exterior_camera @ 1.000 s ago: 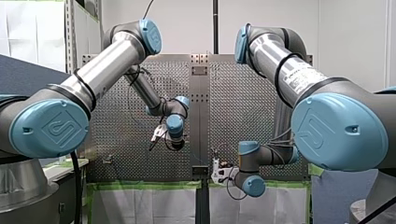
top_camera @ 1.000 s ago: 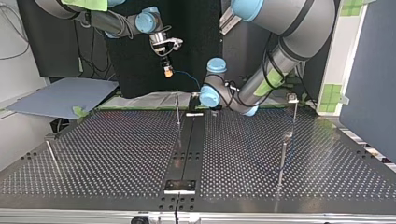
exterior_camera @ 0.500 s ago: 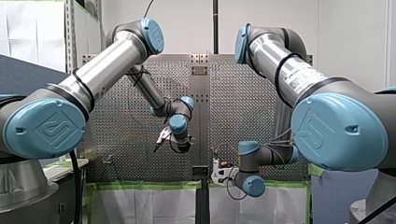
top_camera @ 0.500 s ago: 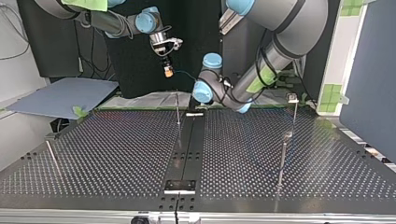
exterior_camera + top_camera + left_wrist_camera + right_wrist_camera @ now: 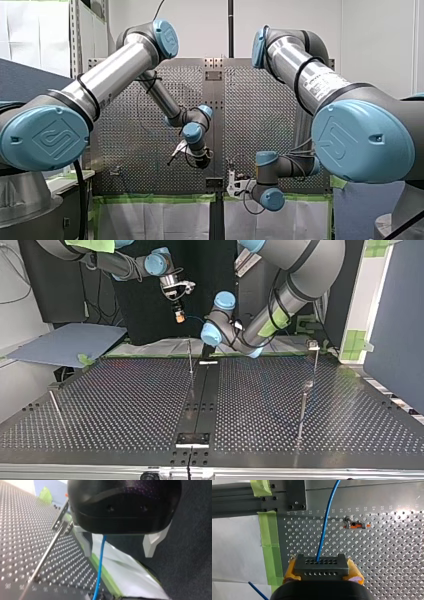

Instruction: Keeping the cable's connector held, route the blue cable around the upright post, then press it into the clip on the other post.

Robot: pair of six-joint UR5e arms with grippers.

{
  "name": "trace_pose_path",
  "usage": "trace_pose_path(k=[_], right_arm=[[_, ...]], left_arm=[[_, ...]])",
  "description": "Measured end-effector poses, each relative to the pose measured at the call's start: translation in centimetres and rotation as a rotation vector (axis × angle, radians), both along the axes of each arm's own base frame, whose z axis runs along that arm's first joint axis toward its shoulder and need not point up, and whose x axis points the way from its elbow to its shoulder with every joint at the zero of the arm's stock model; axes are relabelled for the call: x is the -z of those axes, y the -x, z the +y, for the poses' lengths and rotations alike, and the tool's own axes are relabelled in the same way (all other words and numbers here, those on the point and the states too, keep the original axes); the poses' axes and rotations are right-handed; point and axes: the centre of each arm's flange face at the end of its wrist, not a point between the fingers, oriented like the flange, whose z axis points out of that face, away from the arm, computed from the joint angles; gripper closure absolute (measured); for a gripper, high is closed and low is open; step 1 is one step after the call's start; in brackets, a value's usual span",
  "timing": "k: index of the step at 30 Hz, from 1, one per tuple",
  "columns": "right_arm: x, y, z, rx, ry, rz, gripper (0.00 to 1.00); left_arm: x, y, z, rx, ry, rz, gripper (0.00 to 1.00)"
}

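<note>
Cable (image 5: pixel 100 565) runs between left gripper's (image 5: pixel 118 552) spread fingers, post (image 5: pixel 47 555) at its eight o'clock; right gripper (image 5: pixel 322 571) pinches connector (image 5: pixel 321 565), tape (image 5: pixel 268 542) at nine o'clock

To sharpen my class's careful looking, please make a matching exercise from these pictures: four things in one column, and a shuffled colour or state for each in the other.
Things
1. cable
2. connector
3. my left gripper
4. tape

Colours or states
a. open, the cable running between its fingers
b. green
c. blue
d. grey, clamped between yellow pads

Pairs: 1-c, 2-d, 3-a, 4-b
</note>
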Motion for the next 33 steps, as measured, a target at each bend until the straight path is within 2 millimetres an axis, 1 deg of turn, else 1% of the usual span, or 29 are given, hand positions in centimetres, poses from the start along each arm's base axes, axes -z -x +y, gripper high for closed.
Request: trace_pose_path(k=[15,24,33], right_arm=[[0.1,0.3,-0.3,0.012,-0.006,0.004,1.0],[0.1,0.4,-0.3,0.014,-0.01,0.007,1.0],[0.2,0.7,-0.3,0.023,-0.02,0.014,1.0]], left_arm=[[0.1,2.3,-1.4,0.057,-0.034,0.055,0.0],[0.1,3.2,-2.5,0.068,-0.027,0.053,0.0],[0.0,4.2,-3.9,0.05,-0.003,0.024,0.0]])
